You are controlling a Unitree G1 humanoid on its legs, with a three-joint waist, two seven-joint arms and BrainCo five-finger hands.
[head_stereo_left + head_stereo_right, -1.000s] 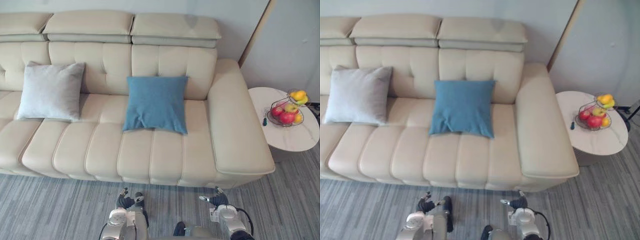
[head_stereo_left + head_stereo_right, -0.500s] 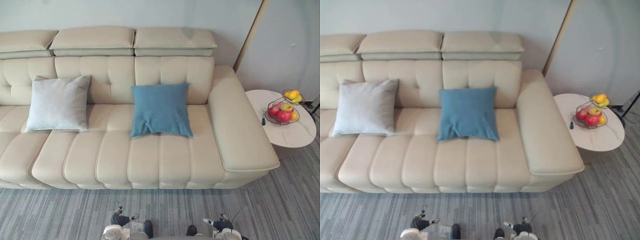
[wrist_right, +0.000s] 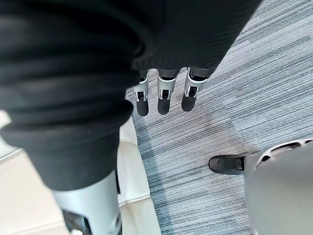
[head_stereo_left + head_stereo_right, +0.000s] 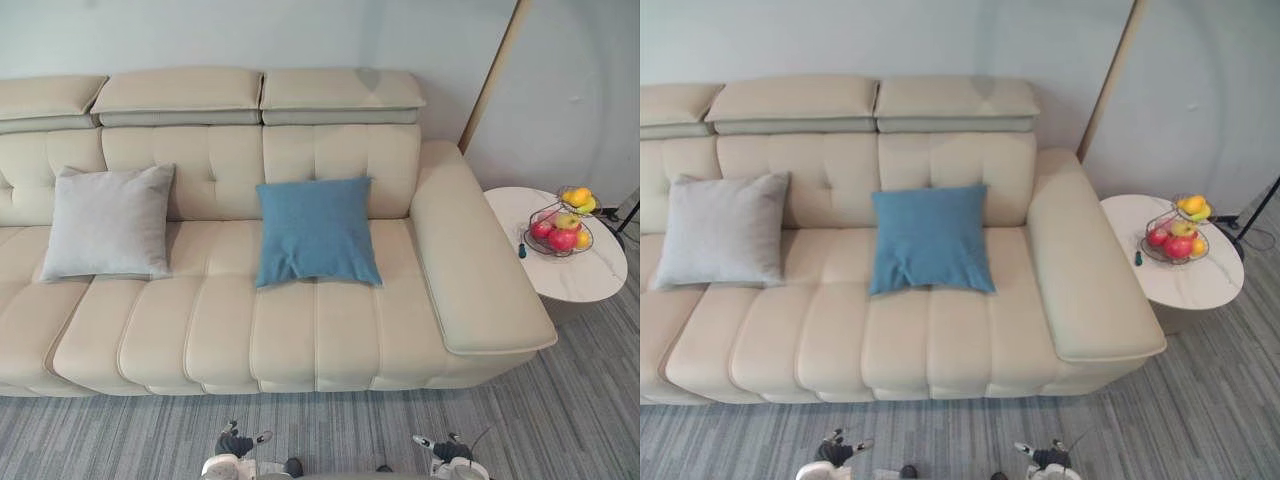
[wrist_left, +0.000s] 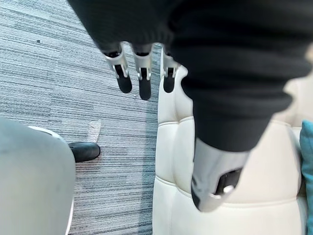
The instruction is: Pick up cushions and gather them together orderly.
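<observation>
Well apart on the sofa, the grey cushion is leaning at left, the blue cushion at centre. The left hand and right hand are hanging at the bottom edge, straight-fingered and empty.

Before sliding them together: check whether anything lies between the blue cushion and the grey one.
Nothing visible does. Only bare sofa seat separates the blue cushion from the grey cushion, and the two lie apart.
</observation>
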